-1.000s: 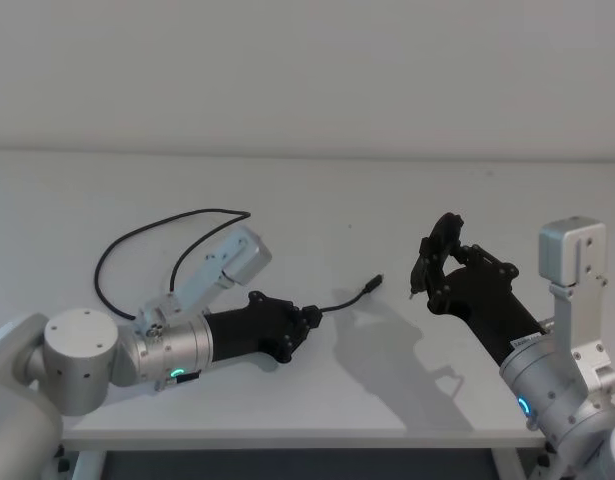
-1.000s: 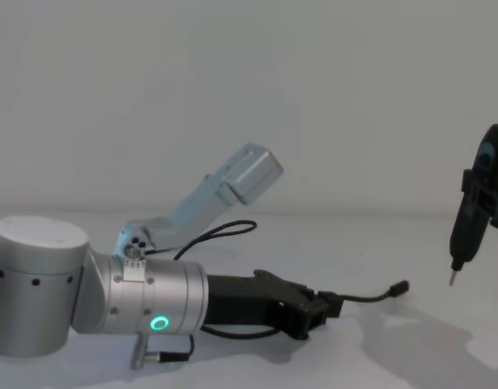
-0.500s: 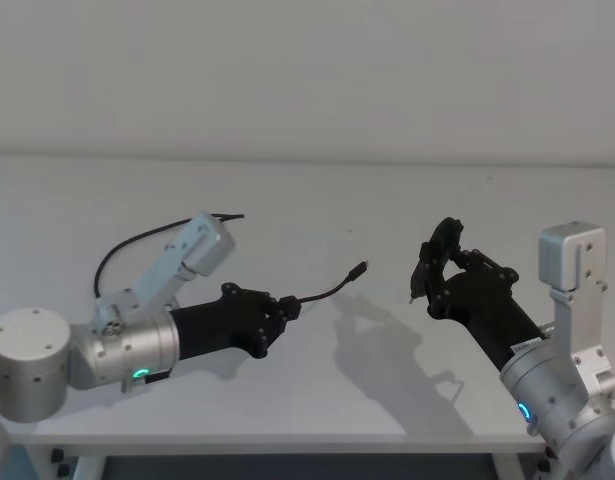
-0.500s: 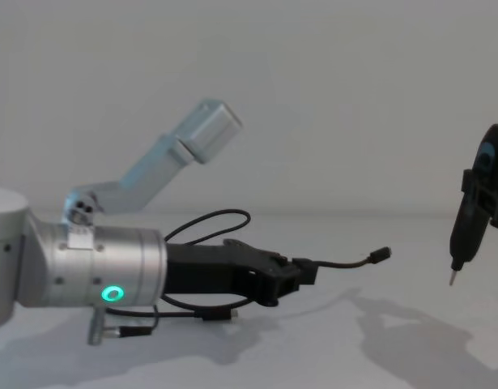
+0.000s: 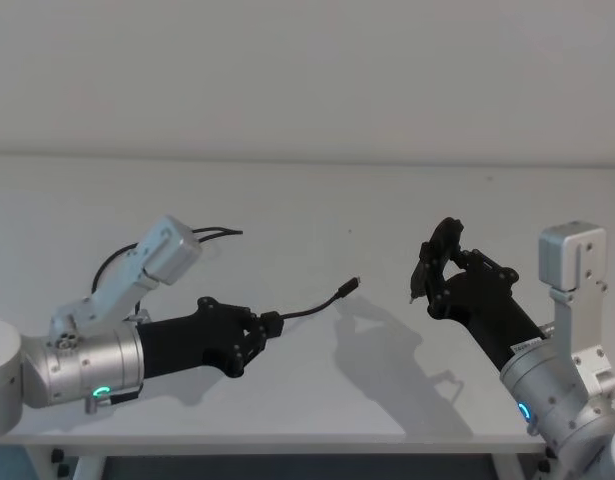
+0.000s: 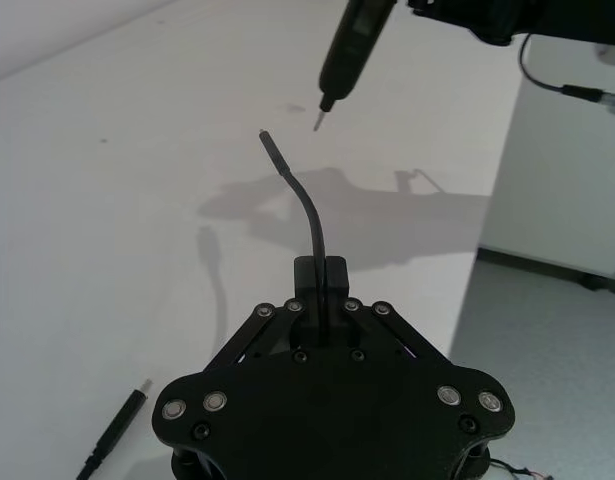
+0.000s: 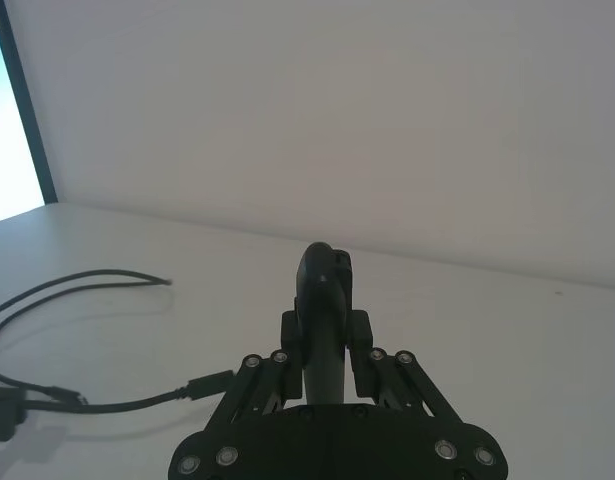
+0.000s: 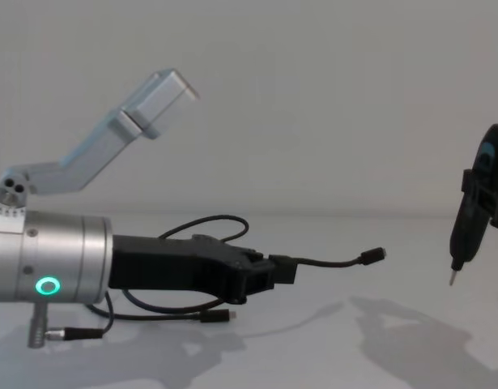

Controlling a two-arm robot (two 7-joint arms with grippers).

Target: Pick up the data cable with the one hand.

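Left gripper (image 5: pixel 269 322) clamped on data cable (image 5: pixel 309 307)
Juts plug-first toward right gripper (image 5: pixel 439 262), closed around a pen-shaped tool (image 5: pixel 417 282).

A plain white table (image 5: pixel 337 195) runs wide across the room. On its left part rests the slack of a thin black cable (image 5: pixel 222 233), lying in loose loops. One plug (image 8: pixel 219 316) sits low near the front; I can't tell if it touches.
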